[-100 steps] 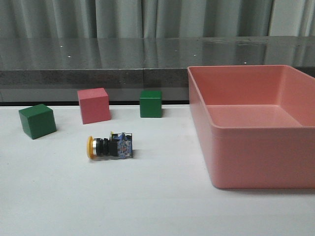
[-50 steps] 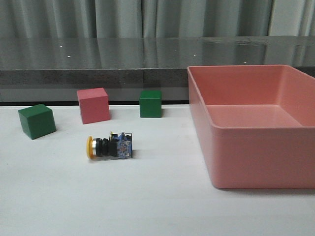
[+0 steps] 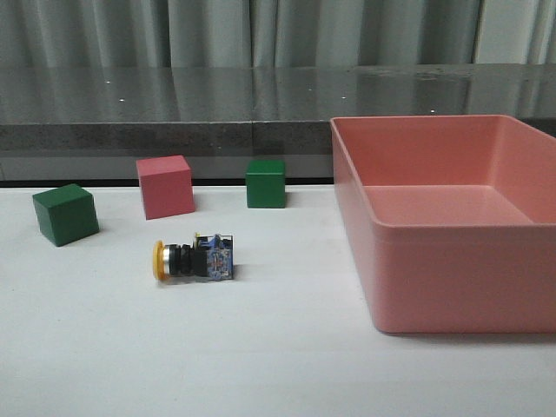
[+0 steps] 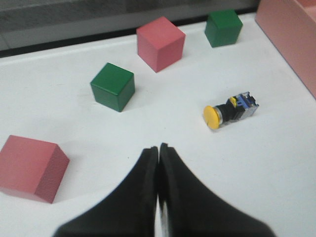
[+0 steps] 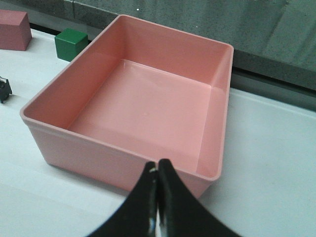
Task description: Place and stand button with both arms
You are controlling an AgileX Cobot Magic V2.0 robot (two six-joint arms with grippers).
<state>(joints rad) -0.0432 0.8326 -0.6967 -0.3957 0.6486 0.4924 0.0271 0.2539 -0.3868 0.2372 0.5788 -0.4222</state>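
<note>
Here the button (image 3: 193,260) lies sideways, yellow cap leftward, both arms' fingers (image 4: 148,170) (image 5: 149,185) pressed together, holding nothing.

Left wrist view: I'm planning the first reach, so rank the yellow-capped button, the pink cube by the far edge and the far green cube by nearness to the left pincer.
1. Button, lying on its side, nearest the shut left pincer.
2. Pink cube, behind the near green cube.
3. Far green cube, beside the bin, farthest.
</note>
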